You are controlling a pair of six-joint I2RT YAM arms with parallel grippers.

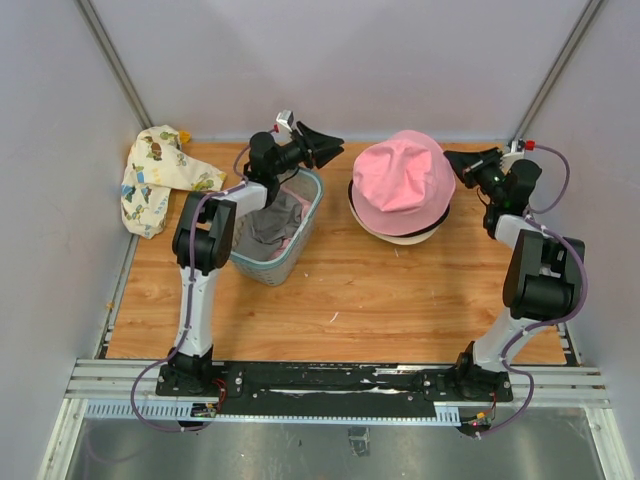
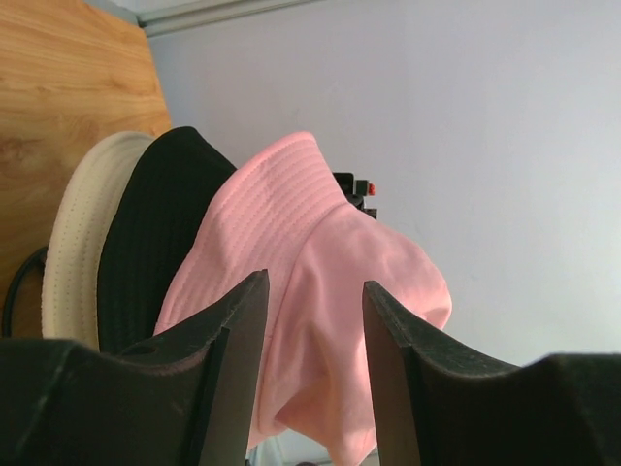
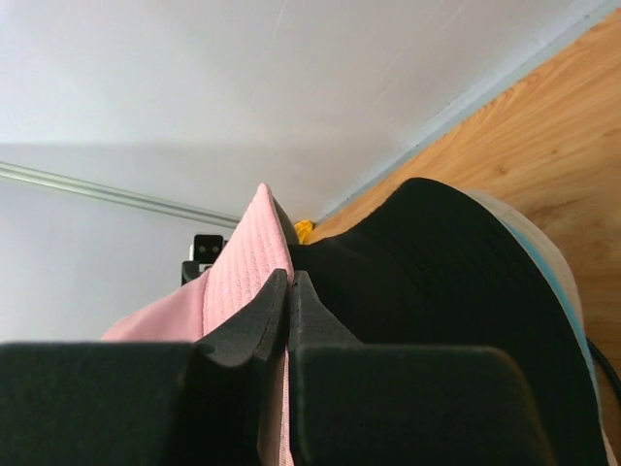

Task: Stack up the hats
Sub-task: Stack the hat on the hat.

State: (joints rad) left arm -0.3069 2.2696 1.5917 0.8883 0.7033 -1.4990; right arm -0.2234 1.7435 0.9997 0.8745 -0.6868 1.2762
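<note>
Grey hat (image 1: 272,222) inside mesh basket (image 1: 265,268) on wooden table (image 1: 350,300), white walls (image 1: 350,60); left gripper (image 1: 335,141) parted, right gripper (image 1: 453,161) pinching pink hat (image 1: 400,185).

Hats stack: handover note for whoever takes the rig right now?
Left tool: open, empty, hovering by the far side of the basket, pointed at the stack.
Right tool: shut, with pink fabric between its fingers; it appears to pinch the brim of the pink hat.
Hats: pink hat tops the stack, with a black hat and a cream hat under it. A grey hat lies in the basket.
Done: pink hat is on the stack.
Left: release the right tool, then probably fetch the grey hat and stack it.
</note>
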